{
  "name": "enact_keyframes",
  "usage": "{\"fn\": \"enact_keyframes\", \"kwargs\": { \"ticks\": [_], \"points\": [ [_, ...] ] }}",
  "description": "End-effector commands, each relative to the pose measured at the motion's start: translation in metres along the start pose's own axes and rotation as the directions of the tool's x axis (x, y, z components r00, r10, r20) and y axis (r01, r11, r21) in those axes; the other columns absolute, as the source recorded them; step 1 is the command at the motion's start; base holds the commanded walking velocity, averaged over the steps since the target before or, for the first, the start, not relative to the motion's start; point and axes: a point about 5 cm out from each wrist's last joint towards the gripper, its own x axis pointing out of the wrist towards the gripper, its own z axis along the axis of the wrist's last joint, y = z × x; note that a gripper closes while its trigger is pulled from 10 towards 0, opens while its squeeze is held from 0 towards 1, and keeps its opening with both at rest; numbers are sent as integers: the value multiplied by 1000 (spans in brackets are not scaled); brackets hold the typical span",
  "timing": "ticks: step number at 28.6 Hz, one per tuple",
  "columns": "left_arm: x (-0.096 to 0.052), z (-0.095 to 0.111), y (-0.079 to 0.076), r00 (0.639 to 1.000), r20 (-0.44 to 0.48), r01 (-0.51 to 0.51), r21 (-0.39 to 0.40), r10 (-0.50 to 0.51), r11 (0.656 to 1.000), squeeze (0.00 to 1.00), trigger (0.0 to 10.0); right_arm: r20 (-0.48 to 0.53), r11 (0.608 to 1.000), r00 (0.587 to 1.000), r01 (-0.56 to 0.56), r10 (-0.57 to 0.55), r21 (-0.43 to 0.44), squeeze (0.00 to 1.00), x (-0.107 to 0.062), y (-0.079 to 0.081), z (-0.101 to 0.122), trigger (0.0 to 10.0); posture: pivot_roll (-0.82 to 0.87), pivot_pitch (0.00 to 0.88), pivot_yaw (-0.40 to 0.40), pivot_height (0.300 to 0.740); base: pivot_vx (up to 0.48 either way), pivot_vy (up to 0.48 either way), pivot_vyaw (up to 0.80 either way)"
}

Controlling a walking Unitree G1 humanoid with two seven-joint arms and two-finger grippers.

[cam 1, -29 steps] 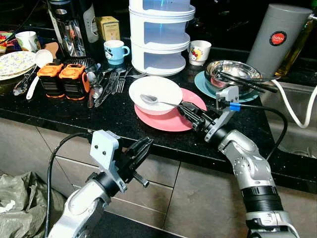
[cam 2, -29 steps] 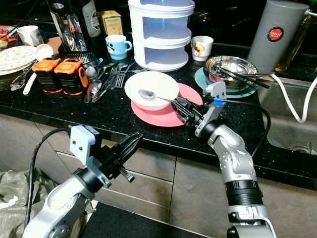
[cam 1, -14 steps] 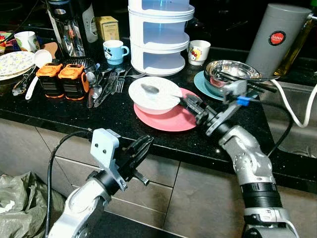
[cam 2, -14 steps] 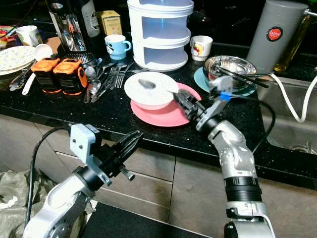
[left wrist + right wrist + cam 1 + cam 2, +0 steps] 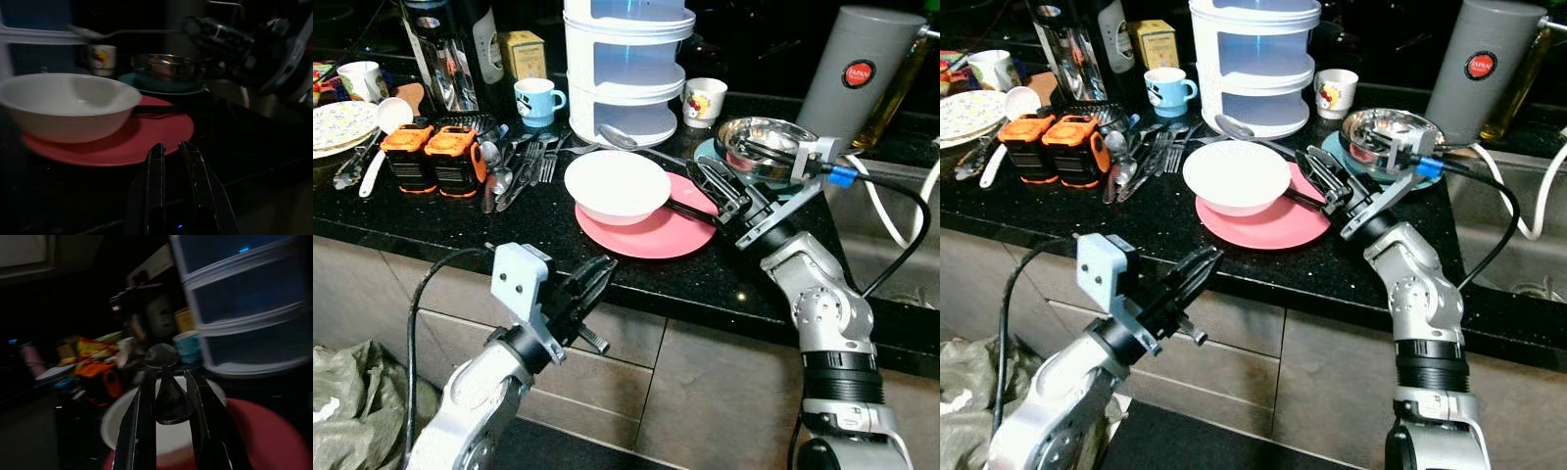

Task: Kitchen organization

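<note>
A metal spoon (image 5: 619, 138) is held by its handle end in the closed right gripper (image 5: 724, 189), raised above the white bowl (image 5: 617, 185). Judged light, rigid and slippery; a mid-handle hold would be steadier

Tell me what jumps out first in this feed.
The right tool holds a spoon lifted above the white bowl, which sits on a pink plate mid-counter. Behind them rises a white tiered container; the left tool hovers just in front of the counter edge.
</note>
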Motion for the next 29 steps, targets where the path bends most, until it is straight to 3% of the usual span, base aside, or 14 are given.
{"fn": "enact_keyframes", "kwargs": {
  "ticks": [1,8,11,15,19,20,21,24,26,28,29],
  "points": [
    [2,-2,0,1000,1,6,-15,-6,1000,0,10000,21,1000,1000,14,-14,2,0,-2,-5,8,10000,132,0,-16,740,0,0,-800],
    [6,-2,-1,1000,4,21,-13,-21,1000,0,10000,86,997,994,73,-74,11,0,-4,-14,24,10000,124,0,-9,740,0,0,-800],
    [7,-2,-2,1000,2,25,-13,-25,1000,0,10000,132,996,988,81,-85,38,0,-5,-16,33,10000,125,0,-10,740,0,0,-800],
    [7,-4,-3,1000,-1,28,-15,-28,999,0,10000,238,989,967,60,-92,137,0,-5,-19,50,10000,125,0,-9,740,0,0,-800],
    [7,-4,-3,1000,-3,30,-16,-30,999,0,10000,264,986,959,66,-105,152,0,-4,-20,55,10000,126,0,-8,740,0,0,-800],
    [7,-4,-4,1000,-5,31,-16,-31,999,0,10000,219,983,960,153,-173,104,0,0,-27,51,10000,127,0,-7,740,0,0,-800],
    [7,-4,-4,1000,-5,31,-16,-31,999,0,10000,219,983,960,153,-173,104,0,0,-27,51,10000,127,0,-7,740,0,0,-800],
    [9,-4,-3,999,-6,32,-12,-32,999,0,10000,77,923,933,359,-352,-136,0,8,-40,33,10000,128,0,-7,740,0,0,0],
    [9,-3,-3,1000,-3,29,-9,-29,1000,0,10000,22,904,926,374,-377,-206,0,12,-40,23,10000,131,0,-8,740,0,0,0],
    [9,-3,-3,1000,-3,29,-9,-29,1000,0,10000,22,904,926,374,-377,-206,0,12,-40,23,10000,131,0,-8,740,0,0,0],
    [10,-2,-3,1000,0,26,-5,-26,1000,0,10000,-33,874,907,395,-421,-282,0,18,-39,11,10000,138,0,-11,740,0,0,0]
  ]
}}
